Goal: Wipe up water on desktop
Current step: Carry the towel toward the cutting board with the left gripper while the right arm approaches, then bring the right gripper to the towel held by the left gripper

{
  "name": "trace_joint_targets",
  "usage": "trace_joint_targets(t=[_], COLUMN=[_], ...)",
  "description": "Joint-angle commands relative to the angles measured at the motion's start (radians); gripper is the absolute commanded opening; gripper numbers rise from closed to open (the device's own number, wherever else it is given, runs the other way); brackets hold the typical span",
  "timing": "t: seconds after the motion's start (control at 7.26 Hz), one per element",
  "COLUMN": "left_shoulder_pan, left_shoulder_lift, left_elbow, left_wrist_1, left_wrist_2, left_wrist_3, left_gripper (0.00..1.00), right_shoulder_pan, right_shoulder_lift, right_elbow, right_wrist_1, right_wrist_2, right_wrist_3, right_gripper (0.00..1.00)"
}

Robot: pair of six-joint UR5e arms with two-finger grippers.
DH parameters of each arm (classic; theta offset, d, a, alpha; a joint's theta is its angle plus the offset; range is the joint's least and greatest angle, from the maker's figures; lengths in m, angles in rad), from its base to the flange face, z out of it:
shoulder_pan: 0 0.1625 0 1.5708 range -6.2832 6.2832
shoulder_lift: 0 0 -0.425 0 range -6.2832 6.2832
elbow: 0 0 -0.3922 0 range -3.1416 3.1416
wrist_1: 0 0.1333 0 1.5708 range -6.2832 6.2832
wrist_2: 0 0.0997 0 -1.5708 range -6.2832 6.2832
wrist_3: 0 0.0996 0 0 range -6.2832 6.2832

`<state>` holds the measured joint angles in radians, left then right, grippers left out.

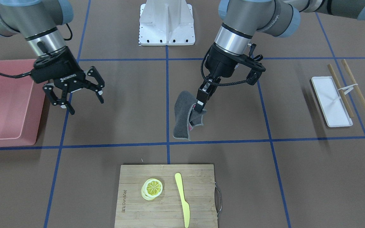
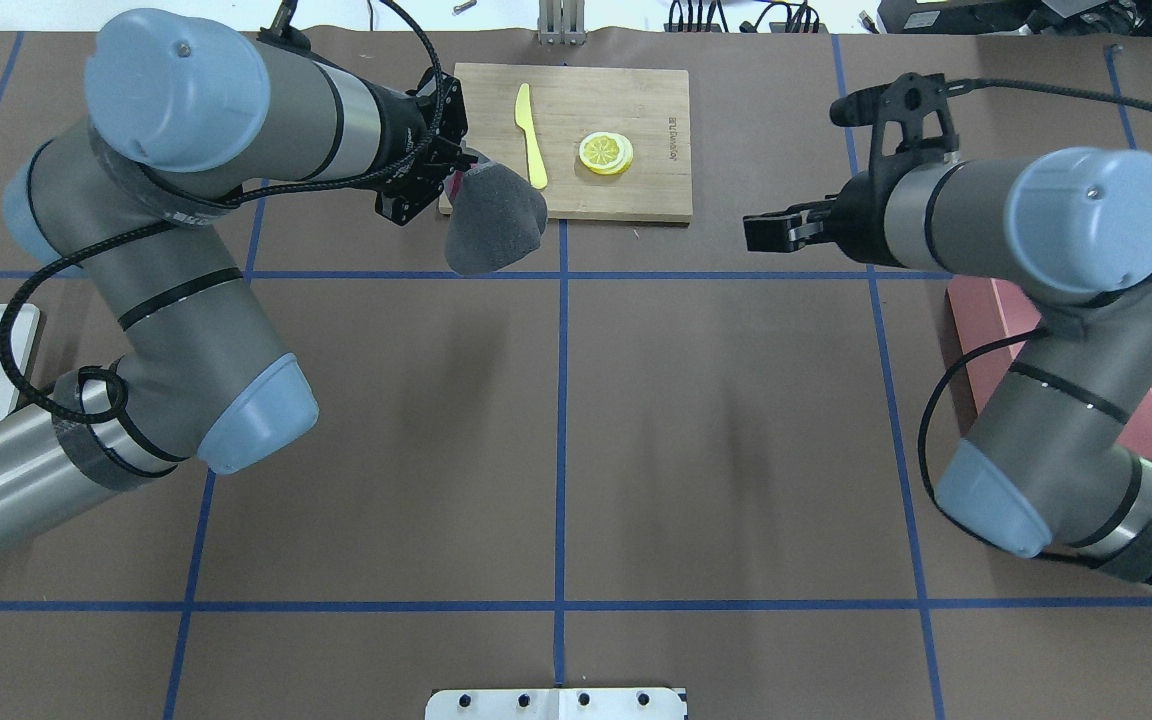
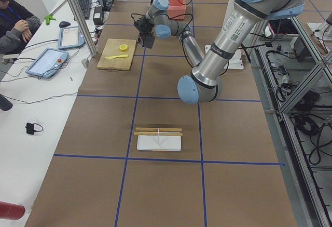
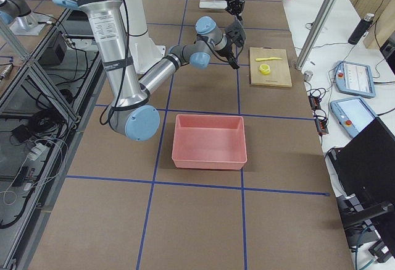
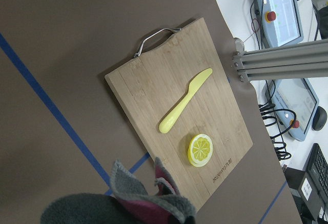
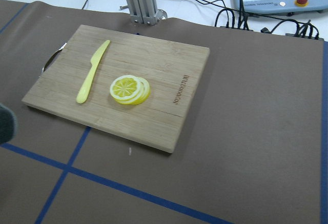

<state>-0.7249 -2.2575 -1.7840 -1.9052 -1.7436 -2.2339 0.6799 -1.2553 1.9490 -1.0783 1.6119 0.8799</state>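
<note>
The desktop [image 1: 312,177] is a wide brown surface with a grid of blue tape lines. I see no water on it. My left gripper [image 1: 198,109] is shut on a crumpled grey cloth [image 1: 182,117] with a pink underside. The cloth hangs from the gripper near the middle of the table, just short of the cutting board; I cannot tell whether its lower edge touches the surface. The cloth also shows in the overhead view [image 2: 496,225] and the left wrist view [image 5: 123,206]. My right gripper [image 1: 86,106] is open and empty, held above the desktop beside the pink bin.
A bamboo cutting board [image 1: 201,190] with a metal handle holds a few stacked lemon slices [image 1: 152,187] and a yellow plastic knife [image 1: 182,199]. A pink bin [image 1: 27,110] stands on the robot's right. A white tray [image 1: 325,91] with chopsticks [image 1: 355,85] lies on its left.
</note>
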Motion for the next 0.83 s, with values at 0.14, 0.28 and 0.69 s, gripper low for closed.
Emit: trace_joint_targets(t=[0.14, 0.28, 0.69], left_shoulder_pan=[0.015, 0.027, 0.101], left_shoulder_lift=[-0.079, -0.079, -0.114], left_elbow=[0.000, -0.003, -0.056], left_wrist_1=[0.075, 0.075, 0.075], left_wrist_2=[0.001, 0.000, -0.010], left_wrist_3=[-0.094, -0.098, -0.128], left_gripper=[0.00, 0.00, 0.00], right_shoulder_pan=[-0.250, -0.316, -0.342], right_shoulder_lift=[0.042, 0.065, 0.079], right_elbow=[0.007, -0.001, -0.012], right_wrist_1=[-0.003, -0.006, -0.019], right_wrist_2=[-0.331, -0.442, -0.481], right_wrist_3=[-0.001, -0.004, -0.006], right_gripper=[0.98, 0.98, 0.98])
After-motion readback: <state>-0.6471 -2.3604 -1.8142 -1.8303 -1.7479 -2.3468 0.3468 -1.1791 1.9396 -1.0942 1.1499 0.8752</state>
